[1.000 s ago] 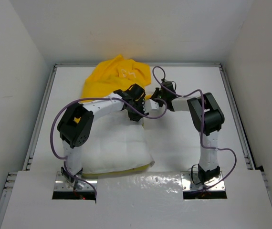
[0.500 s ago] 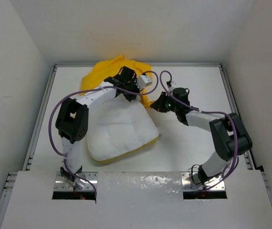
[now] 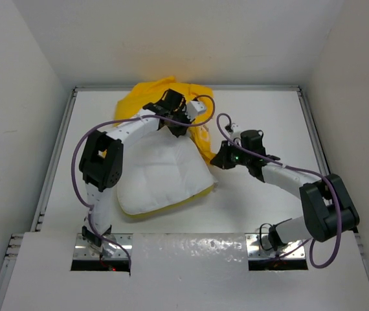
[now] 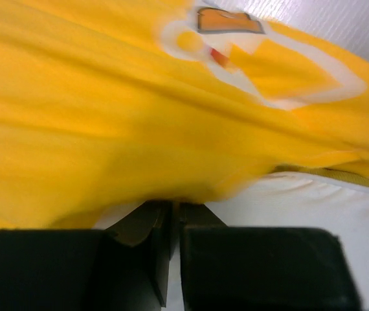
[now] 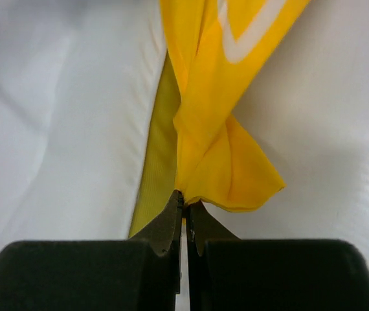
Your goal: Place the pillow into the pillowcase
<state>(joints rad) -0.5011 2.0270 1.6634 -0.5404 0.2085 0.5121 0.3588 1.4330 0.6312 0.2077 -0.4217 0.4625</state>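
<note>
While the white quilted pillow [image 3: 162, 178] lies left of centre on the table [image 3: 268, 110], the yellow pillowcase [image 3: 147, 98] sits bunched at its 12 o'clock edge and trails down its 3 o'clock side. The left gripper [image 4: 175, 208], at the pillow's 1 o'clock corner, has its jaws pressed together on a fold of the pillowcase. The right gripper [image 5: 186, 202], at the pillow's 3 o'clock, pinches a loose corner of the pillowcase between closed tips.

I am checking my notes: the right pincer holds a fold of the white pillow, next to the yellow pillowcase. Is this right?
Not quite. The right pincer holds a fold of the yellow pillowcase, next to the white pillow; the right wrist view shows the yellow cloth pinched between its shut jaws.
</note>
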